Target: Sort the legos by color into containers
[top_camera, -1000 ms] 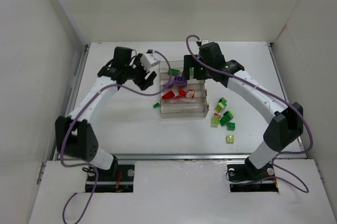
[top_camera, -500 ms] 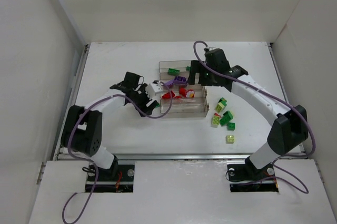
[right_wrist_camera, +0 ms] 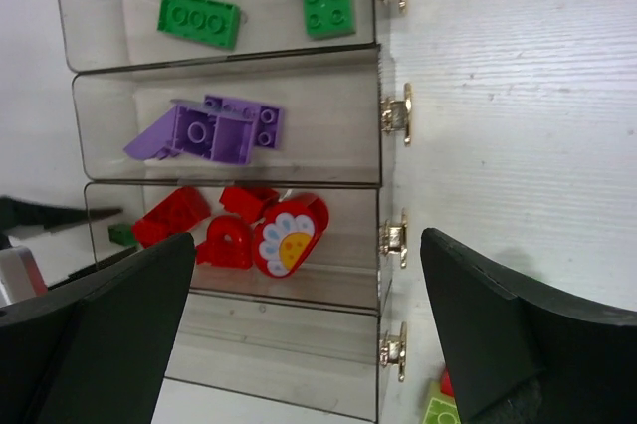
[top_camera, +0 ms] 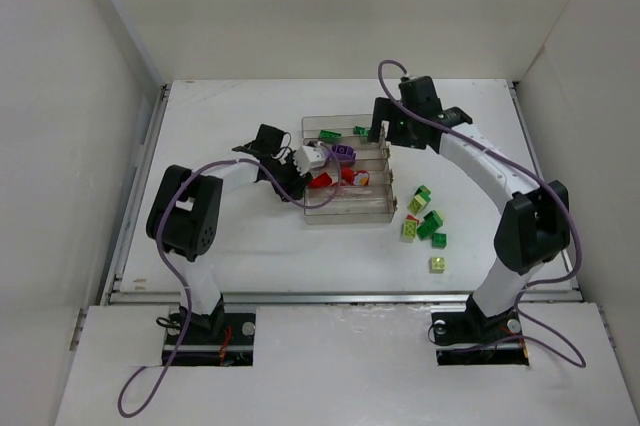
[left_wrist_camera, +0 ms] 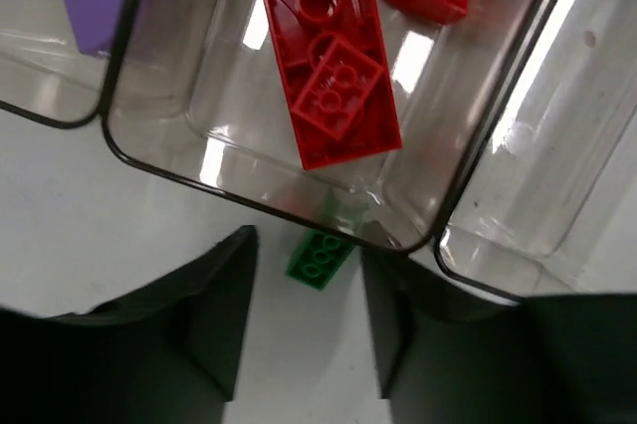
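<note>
The containers are four rows of one clear tray [top_camera: 345, 214] [right_wrist_camera: 229, 349]. Its far row holds green legos [right_wrist_camera: 199, 18], the second purple ones [right_wrist_camera: 211, 131] and the third red ones [right_wrist_camera: 239, 230] [left_wrist_camera: 328, 56]; the nearest row looks bare. One small dark green lego [left_wrist_camera: 320, 257] [right_wrist_camera: 121, 235] lies on the table against the tray's left end. My left gripper [left_wrist_camera: 307, 319] [top_camera: 297, 184] is low over it and open, a fingertip on each side with gaps. My right gripper [right_wrist_camera: 309, 334] [top_camera: 383, 136] hangs wide open over the tray's right end.
Several loose green, lime and red legos [top_camera: 422, 221] lie on the table right of the tray, with one lime brick [top_camera: 438, 264] nearer the front. White walls enclose the table on the left, right and back. Brass hinges [right_wrist_camera: 393, 110] line the tray's right end.
My left arm swung from beyond the tray's left corner down to the table at its left end, and its jaws narrowed around the green lego. My right gripper drifted slightly right.
</note>
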